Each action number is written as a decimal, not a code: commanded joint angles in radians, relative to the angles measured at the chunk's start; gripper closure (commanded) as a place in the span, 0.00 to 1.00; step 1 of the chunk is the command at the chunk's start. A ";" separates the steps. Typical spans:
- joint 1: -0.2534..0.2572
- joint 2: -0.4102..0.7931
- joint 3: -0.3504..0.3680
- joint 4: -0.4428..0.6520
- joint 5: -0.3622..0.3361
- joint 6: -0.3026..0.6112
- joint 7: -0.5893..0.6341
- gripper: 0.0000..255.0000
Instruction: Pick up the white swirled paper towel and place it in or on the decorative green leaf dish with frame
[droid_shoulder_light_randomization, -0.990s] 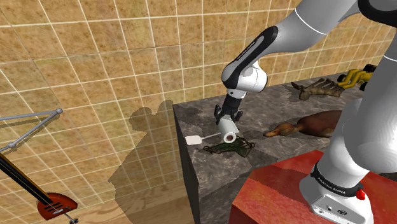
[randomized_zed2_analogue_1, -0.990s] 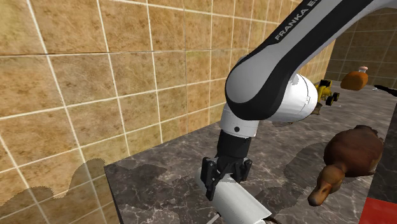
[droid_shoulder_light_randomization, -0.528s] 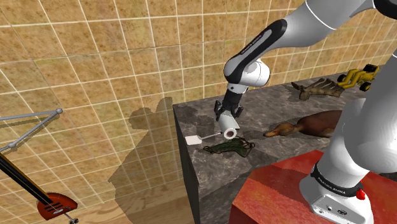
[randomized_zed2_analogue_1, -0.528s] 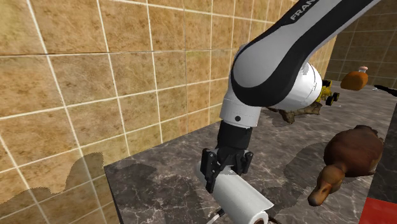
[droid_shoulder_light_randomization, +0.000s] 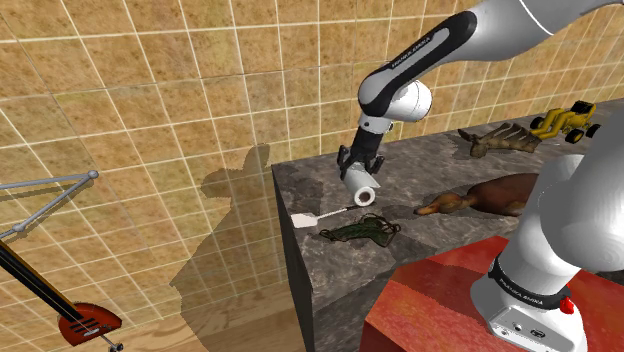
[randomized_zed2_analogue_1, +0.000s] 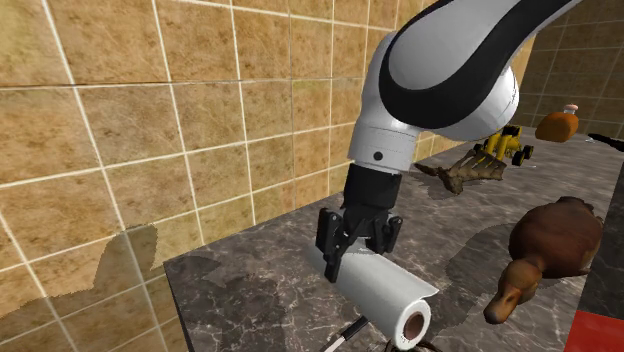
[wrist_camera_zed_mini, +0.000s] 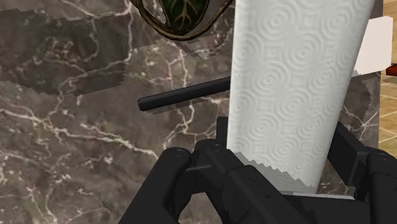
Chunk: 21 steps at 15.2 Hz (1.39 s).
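Observation:
A white paper towel roll (droid_shoulder_light_randomization: 364, 188) with embossed swirls hangs tilted above the dark marble counter (droid_shoulder_light_randomization: 320, 255), and my gripper (droid_shoulder_light_randomization: 355, 168) is shut on its upper end. From the second exterior view the roll (randomized_zed2_analogue_1: 385, 290) slants down away from the gripper (randomized_zed2_analogue_1: 356, 250), cardboard core facing out. In the wrist view the black fingers (wrist_camera_zed_mini: 356, 159) clasp the roll (wrist_camera_zed_mini: 292, 83). The green leaf dish with its dark frame (droid_shoulder_light_randomization: 360, 230) lies on the counter just below and nearer the stand, and its edge (wrist_camera_zed_mini: 184, 16) lies beyond the roll's tip.
A white spatula (droid_shoulder_light_randomization: 315, 215) with a dark handle (wrist_camera_zed_mini: 184, 94) lies by the counter's corner beside the dish. A brown duck figure (droid_shoulder_light_randomization: 490, 195), a brown claw-like piece (droid_shoulder_light_randomization: 500, 140) and a yellow toy vehicle (droid_shoulder_light_randomization: 565, 120) lie further along. A tiled wall backs the counter.
The gripper has risen with the paper towel roll, which now hangs higher above the counter, further up from the dish. The dish and spatula have not moved.

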 joint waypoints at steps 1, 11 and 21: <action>-0.006 -0.019 0.001 0.010 -0.021 -0.026 0.020 1.00; -0.017 -0.165 0.039 -0.019 -0.100 -0.113 0.136 1.00; 0.018 -0.461 0.188 -0.269 -0.096 -0.103 0.328 1.00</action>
